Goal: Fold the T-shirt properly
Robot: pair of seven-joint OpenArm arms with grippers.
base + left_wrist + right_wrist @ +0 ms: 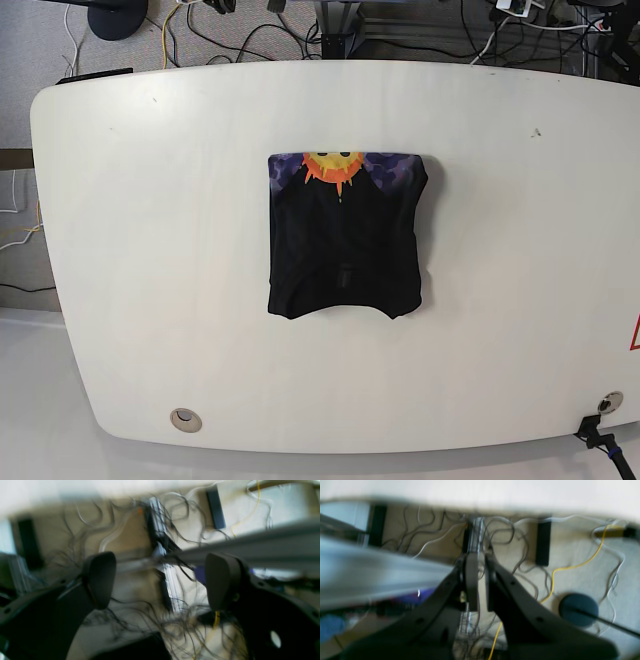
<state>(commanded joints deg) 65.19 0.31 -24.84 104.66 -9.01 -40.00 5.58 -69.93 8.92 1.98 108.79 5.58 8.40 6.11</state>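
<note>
Your left claw (160, 580) is spread wide with nothing in it, and the right claw (481, 580) is pressed nearly together, also empty — both wrist views just show blurry floor cables (570, 567), so the arms look pulled well off the desk (150, 250). The T-shirt (345, 235) sits mid-desk as a compact rectangle, sun print at the far edge. It looks basically folded — if you go back in, just square up that slightly ragged near hem.

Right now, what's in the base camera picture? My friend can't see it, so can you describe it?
A black T-shirt, folded into a neat rectangle, lies in the middle of a white table, with an orange sun print on a purple band along its far edge. Cables trail on the floor beyond the table; no robot hand shows.
</note>
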